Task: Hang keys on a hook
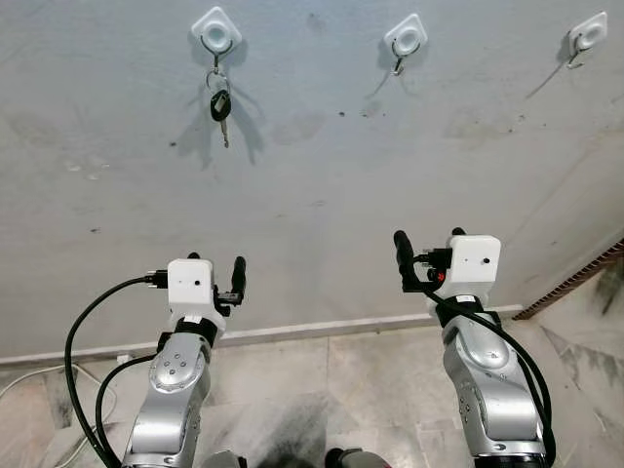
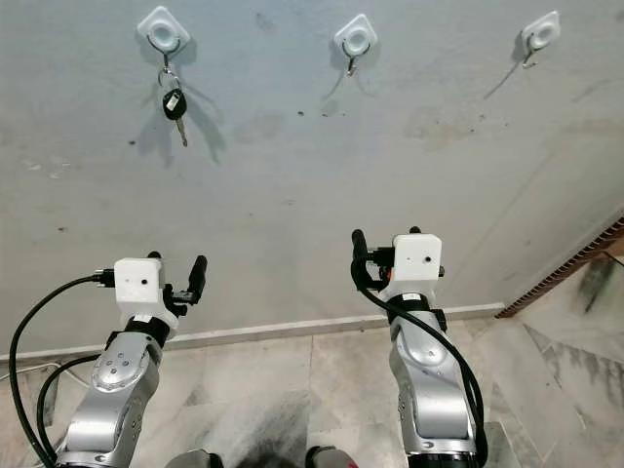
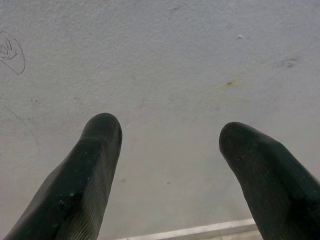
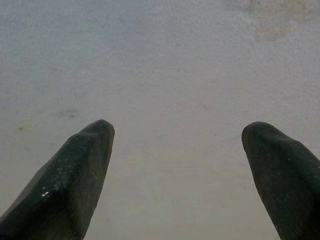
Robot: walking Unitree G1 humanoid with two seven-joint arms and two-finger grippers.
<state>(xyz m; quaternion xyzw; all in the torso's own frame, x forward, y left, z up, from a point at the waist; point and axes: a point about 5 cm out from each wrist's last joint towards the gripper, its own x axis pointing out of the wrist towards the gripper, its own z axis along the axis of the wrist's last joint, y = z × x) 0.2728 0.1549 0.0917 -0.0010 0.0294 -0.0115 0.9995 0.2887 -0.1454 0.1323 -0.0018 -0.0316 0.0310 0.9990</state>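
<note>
Both grippers, left (image 1: 237, 278) and right (image 1: 403, 255), hang spread and empty near the wall (image 1: 322, 185). At eleven o'clock, keys (image 1: 220, 104) already dangle from the leftmost hook (image 1: 215, 37); a careless arm sweep could knock them off.

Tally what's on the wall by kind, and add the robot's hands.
Wall hooks: 3 (left, middle, right)
Key bunches: 1, keys hanging on the left hook
Hands: 2, left hand and right hand, both open and holding nothing
Total: 6
</note>
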